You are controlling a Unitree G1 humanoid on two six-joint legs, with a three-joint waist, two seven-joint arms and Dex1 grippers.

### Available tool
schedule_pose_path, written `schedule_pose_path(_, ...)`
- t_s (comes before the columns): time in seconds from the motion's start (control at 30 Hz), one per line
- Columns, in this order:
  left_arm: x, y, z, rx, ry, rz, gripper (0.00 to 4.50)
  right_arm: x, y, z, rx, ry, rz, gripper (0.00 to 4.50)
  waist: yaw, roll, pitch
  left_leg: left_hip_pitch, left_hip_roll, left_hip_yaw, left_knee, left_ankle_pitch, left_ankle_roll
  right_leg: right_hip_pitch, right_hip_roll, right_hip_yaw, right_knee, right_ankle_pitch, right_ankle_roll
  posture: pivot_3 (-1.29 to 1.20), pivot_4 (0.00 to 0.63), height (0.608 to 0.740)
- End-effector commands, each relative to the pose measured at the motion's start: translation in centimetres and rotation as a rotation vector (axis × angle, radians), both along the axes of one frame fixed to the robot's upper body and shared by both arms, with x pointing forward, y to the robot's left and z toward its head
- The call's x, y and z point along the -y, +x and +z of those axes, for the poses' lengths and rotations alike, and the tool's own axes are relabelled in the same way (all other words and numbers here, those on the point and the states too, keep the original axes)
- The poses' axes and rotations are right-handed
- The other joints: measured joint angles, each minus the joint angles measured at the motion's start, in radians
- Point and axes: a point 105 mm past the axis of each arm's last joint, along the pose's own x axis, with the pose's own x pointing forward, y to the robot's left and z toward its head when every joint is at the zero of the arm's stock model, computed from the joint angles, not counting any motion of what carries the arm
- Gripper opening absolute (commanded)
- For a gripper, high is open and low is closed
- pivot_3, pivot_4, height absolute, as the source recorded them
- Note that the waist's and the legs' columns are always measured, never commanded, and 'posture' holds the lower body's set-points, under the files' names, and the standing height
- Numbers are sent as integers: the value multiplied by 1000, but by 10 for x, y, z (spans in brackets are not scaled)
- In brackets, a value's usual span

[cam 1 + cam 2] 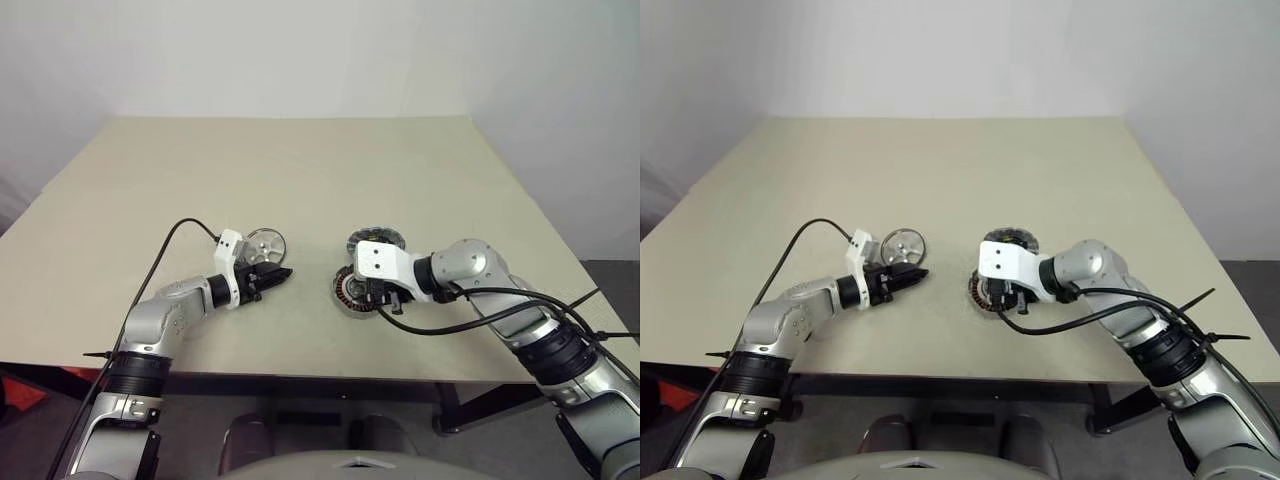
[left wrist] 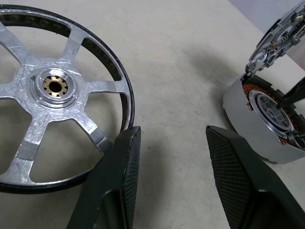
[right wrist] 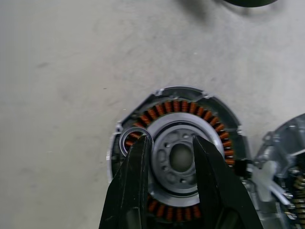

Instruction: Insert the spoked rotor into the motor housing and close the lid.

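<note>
The spoked rotor [image 1: 265,243] [image 2: 52,90], a shiny silver wheel with a brass hub, lies flat on the table. My left gripper [image 1: 283,273] [image 2: 171,136] is open just beside its rim, with bare table between the fingers. The motor housing [image 3: 183,152] [image 1: 350,292] shows its ring of copper windings around a silver centre. My right gripper [image 3: 171,140] hangs open right above that centre, holding nothing. The lid [image 1: 378,238] [image 2: 281,28] rests against the housing's far side, apparently tilted, partly hidden by my right wrist.
The beige table [image 1: 300,170] stretches wide behind the parts. A black cable [image 1: 180,232] loops from my left arm over the table. The table's front edge [image 1: 300,375] runs close below both arms. A small silver ring [image 3: 129,140] sits on the housing's windings.
</note>
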Motion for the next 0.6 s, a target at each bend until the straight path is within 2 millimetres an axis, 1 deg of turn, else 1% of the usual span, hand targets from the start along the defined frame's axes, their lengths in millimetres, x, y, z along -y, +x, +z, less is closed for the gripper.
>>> schedule_pose_path(0.03, -3, 3, 12, 49, -5, 11, 2315, -2, 9, 14, 64, 11, 5, 1585, 0, 0, 0, 0, 0, 0, 0, 0, 0, 0, 0, 0, 0, 0, 0, 0, 0, 740)
schedule_pose_path(0.3, -3, 2, 10, 45, -3, 13, 2315, 0, 15, 14, 83, 6, -8, 1585, 0, 0, 0, 0, 0, 0, 0, 0, 0, 0, 0, 0, 0, 0, 0, 0, 0, 740)
schedule_pose_path(0.4, -3, 2, 10, 45, -3, 14, 2315, -3, 15, 16, 81, 23, 2, 1585, -1, 0, 0, 0, 0, 0, 0, 0, 0, 0, 0, 0, 0, 0, 0, 0, 0, 740)
schedule_pose_path(0.53, -3, 3, 11, 47, -4, 15, 2315, -15, 4, 20, 41, 76, 47, 1585, -1, 0, 0, 0, 0, 0, 0, 0, 0, 0, 0, 0, 0, 0, 0, 0, 0, 740)
schedule_pose_path(0.6, -3, 2, 10, 46, -4, 15, 2315, -18, 1, 21, 30, 84, 44, 1585, -1, 0, 0, 0, 0, 0, 0, 0, 0, 0, 0, 0, 0, 0, 0, 0, 0, 740)
